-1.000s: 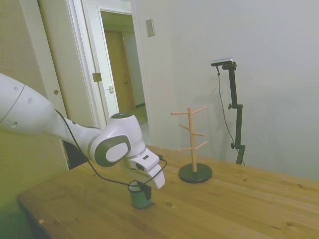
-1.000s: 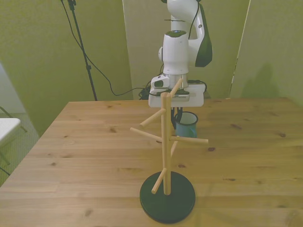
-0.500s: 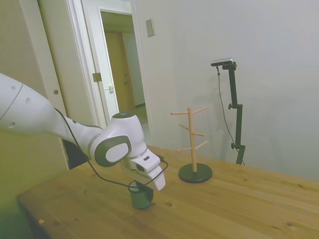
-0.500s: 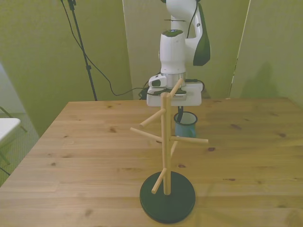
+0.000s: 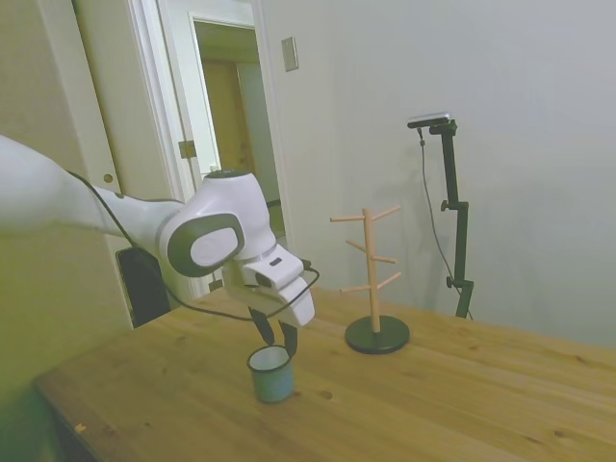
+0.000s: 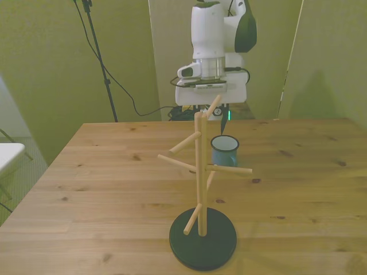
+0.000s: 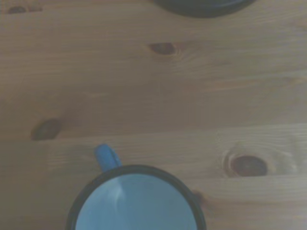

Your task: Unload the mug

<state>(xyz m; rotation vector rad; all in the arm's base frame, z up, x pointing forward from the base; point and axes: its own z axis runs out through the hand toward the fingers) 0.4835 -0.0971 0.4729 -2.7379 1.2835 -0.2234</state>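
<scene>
Upright, a small blue mug (image 5: 270,373) stands empty on the wooden table (image 5: 462,404).
White inside, thin dark rim, loop handle; gripper (image 5: 274,339) just above it, fingers parted, holding nothing; peg stand (image 6: 202,189) nearby.

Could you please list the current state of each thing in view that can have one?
mug: upright on the table, free of the gripper, nothing visible inside.
gripper: open, raised just above the mug's rim, holding nothing.
peg stand: upright on its black base, all pegs bare.
door: open.
</scene>
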